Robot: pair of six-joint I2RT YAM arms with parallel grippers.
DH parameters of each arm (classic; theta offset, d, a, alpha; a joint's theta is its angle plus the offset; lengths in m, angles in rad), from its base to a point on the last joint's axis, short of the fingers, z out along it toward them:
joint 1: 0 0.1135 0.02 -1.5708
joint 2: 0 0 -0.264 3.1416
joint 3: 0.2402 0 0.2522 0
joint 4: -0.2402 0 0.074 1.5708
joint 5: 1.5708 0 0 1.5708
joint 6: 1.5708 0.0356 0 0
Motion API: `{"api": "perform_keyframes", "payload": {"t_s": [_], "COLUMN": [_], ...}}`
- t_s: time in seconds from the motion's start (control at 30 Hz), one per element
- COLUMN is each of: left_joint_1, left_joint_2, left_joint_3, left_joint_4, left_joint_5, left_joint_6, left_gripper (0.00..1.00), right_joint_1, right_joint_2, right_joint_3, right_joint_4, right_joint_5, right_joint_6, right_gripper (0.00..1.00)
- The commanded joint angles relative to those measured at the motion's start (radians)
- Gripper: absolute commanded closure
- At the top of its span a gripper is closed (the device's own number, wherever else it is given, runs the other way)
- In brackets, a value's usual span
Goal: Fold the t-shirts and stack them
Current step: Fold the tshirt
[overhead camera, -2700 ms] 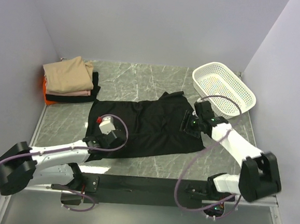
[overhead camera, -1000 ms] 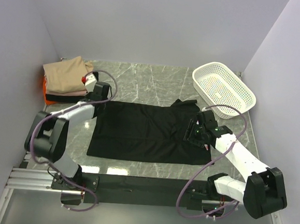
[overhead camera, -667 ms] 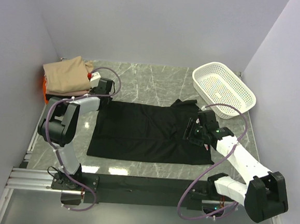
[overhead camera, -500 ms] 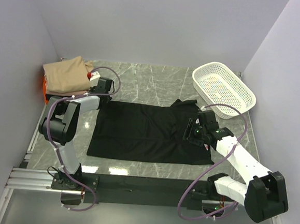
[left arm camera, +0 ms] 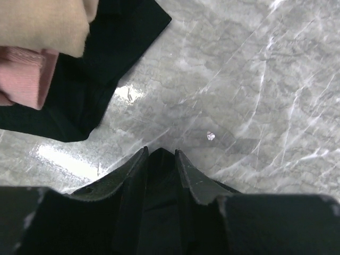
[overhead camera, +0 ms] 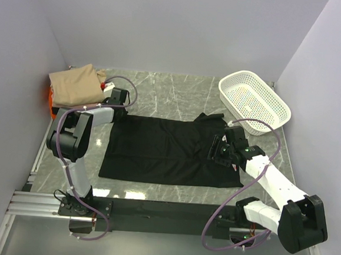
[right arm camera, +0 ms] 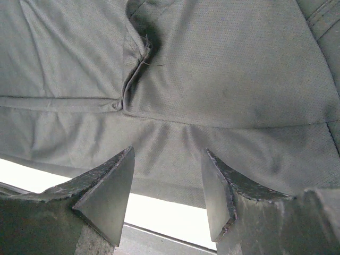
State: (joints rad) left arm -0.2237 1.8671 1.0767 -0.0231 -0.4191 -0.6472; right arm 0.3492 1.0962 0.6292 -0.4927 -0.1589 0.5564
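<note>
1. The black t-shirt (overhead camera: 163, 147) lies spread flat in the middle of the marble worktop (overhead camera: 179, 93). Its long side runs parallel to the near edge, and at its right end a sleeve pokes out toward the far edge.
2. The left gripper (left arm camera: 160, 155) sits at the shirt's far left corner, between the spread shirt and the pile of folded tees.
3. In the left wrist view its fingers (left arm camera: 139, 164) stand narrow, almost meeting at the tips. Black cloth fills the slim gap between them, and they are closing on the black t-shirt there but don't hold it yet.
4. The right gripper (right arm camera: 167, 154) hangs over the right end of the shirt, toward the right edge of the worktop.
5. Its fingers (right arm camera: 106, 196) are spread wide with nothing between them. Beneath them the fabric shows a seam and a small pucker, and a bright strip of worktop runs just past the cloth's edge.
6. The folded tees are piled in the far left corner of the worktop. The tan tee (overhead camera: 73, 84) is on top, the pale pink tee (left arm camera: 21, 74) is under it, and the folded black tee (left arm camera: 79, 90) is below that. The orange tee (overhead camera: 47, 97) peeks out on the pile's left side.
7. The pile lies near the spread shirt but apart from it, with bare marble between them.
8. A white perforated basket (overhead camera: 275, 112) stands in the far right corner, clear of the shirt.
</note>
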Motion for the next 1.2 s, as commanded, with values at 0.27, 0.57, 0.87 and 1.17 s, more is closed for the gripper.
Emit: {"api": "perform_keyframes", "payload": {"t_s": [0.27, 0.57, 0.87, 1.17], "left_joint_1": [0.014, 0.041, 0.104, 0.130], "left_joint_2": [0.014, -0.005, -0.036, -0.039], "left_joint_3": [0.046, 0.031, -0.017, -0.038], "left_joint_4": [-0.026, -0.020, 0.014, 0.041], "left_joint_5": [0.010, 0.042, 0.140, 0.189], "left_joint_6": [0.000, -0.002, -0.014, -0.022], "left_gripper": [0.81, 1.00, 1.00, 1.00], "right_joint_1": [0.004, 0.004, -0.041, -0.075], "right_joint_2": [0.010, 0.183, 0.603, 0.971], "right_joint_3": [0.036, 0.311, 0.717, 1.085], "right_joint_4": [0.025, -0.007, -0.036, -0.099], "right_joint_5": [0.039, 0.243, 0.377, 0.410], "right_joint_6": [-0.024, -0.081, -0.128, -0.145], "right_gripper": [0.40, 0.39, 0.39, 0.40]}}
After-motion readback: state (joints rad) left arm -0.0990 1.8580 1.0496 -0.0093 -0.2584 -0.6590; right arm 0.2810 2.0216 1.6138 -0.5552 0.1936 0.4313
